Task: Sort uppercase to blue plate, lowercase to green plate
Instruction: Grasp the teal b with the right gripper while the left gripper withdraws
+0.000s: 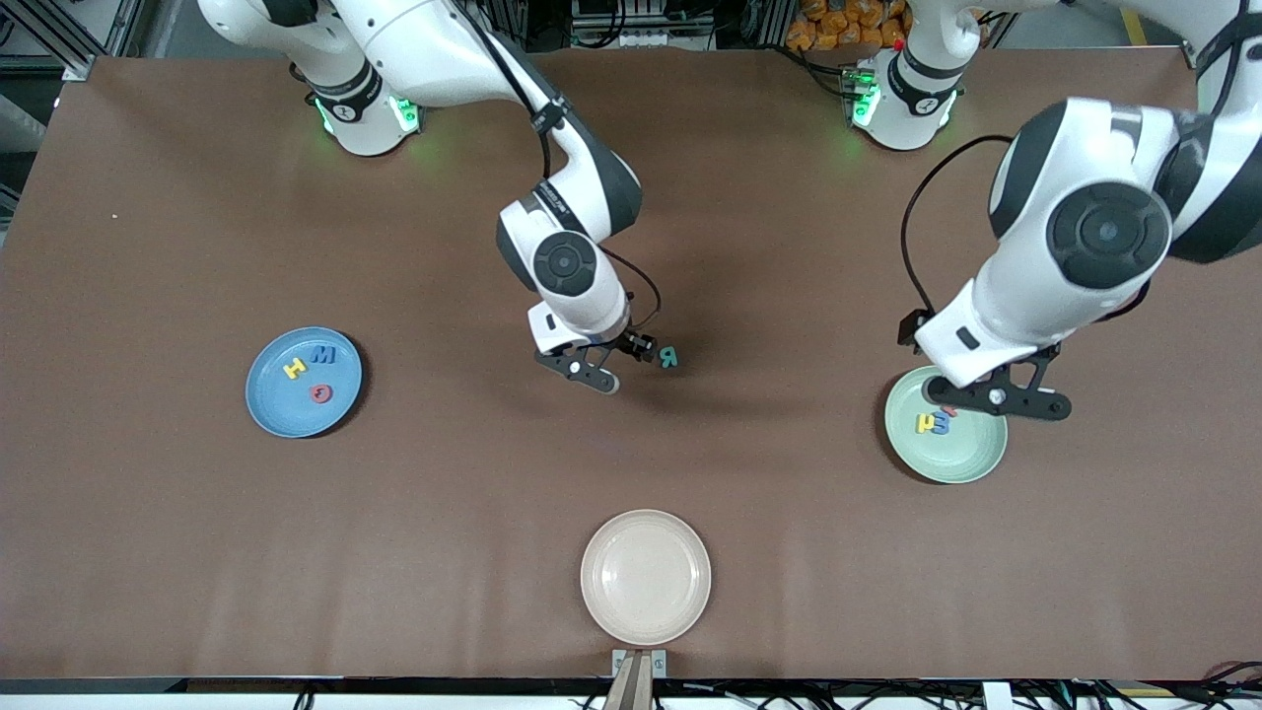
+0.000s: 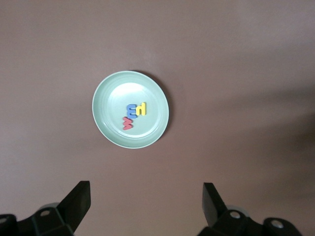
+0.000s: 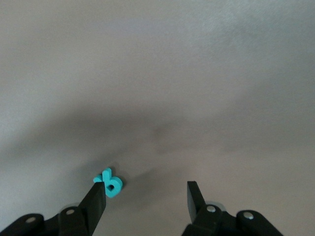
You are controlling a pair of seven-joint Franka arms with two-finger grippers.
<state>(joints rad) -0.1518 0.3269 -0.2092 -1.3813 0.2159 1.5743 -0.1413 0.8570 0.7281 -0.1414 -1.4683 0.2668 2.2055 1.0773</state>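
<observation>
The green R (image 1: 669,357) lies on the table near the middle. My right gripper (image 1: 582,372) hangs open beside it. In the right wrist view the R (image 3: 109,183) shows at the inner side of the left fingertip, partly behind it. The blue plate (image 1: 286,409) holds the yellow I/H (image 1: 294,369), blue M (image 1: 322,354) and red Q (image 1: 320,393). My left gripper (image 1: 998,399) is open and empty over the green plate (image 1: 961,454). That plate (image 2: 115,98) holds the red w (image 2: 128,123), blue lowercase (image 2: 132,109) and the yellow letter (image 2: 141,108).
A beige plate (image 1: 646,577) with nothing in it stands at the table edge nearest the front camera, nearly straight in front of the right gripper. Brown tabletop surrounds the three plates.
</observation>
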